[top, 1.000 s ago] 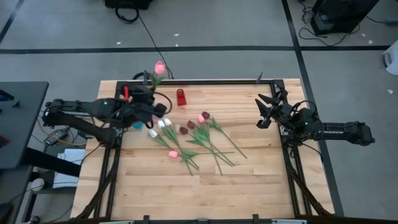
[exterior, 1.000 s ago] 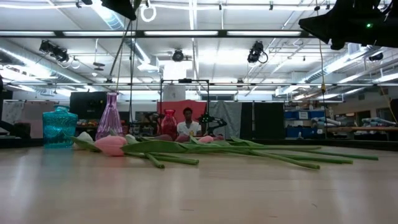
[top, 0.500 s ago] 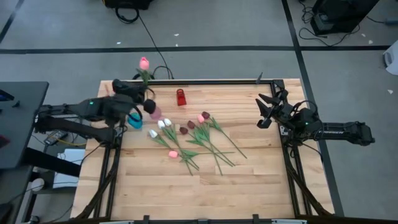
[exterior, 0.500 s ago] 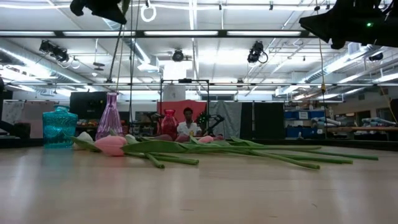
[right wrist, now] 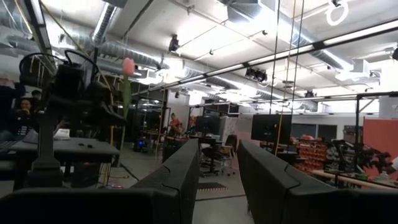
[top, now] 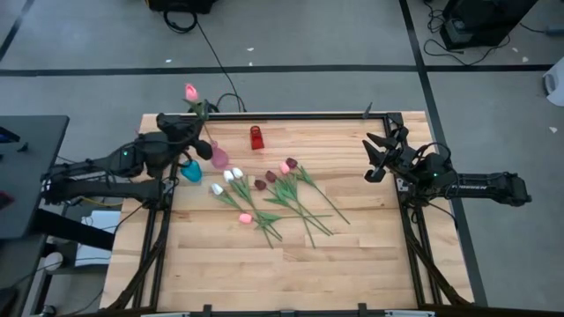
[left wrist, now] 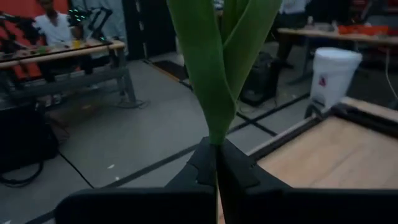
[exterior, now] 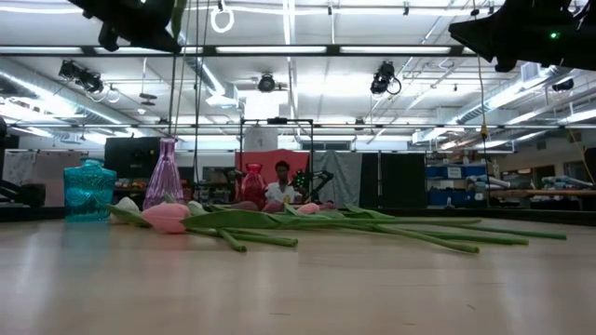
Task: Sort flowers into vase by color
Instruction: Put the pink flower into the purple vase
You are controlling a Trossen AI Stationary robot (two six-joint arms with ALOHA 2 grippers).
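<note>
My left gripper (top: 194, 132) hangs above the table's far left corner, shut on a pink tulip (top: 190, 92) whose green leaves (left wrist: 221, 62) fill the left wrist view. Several more tulips (top: 269, 195), pink, maroon and white, lie flat on the wood at mid-table. Three vases stand at far left: teal (top: 191, 171), pale purple (top: 218, 157) and red (top: 256, 137). My right gripper (top: 377, 158) waits open in the air near the right edge. My left gripper pinches the tulip's stem (left wrist: 217, 148) just below its leaves, between its two fingers (left wrist: 200, 167). The tulip has its lower stem in the mouth of the purple vase. It rises out of the fingers with its pink head (right wrist: 127, 65) uppermost.
Dark frame rails run along the table's far edge (top: 291, 114) and its sides. The near half of the wooden top (top: 291, 264) is bare. In the low view a seated person (exterior: 281, 183) shows far behind the table.
My left gripper has carried the pink tulip toward the table's left edge, with its stem reaching down into the purple vase, which now shows uncovered. The tulip has stayed in the shut fingers, clear of the table.
</note>
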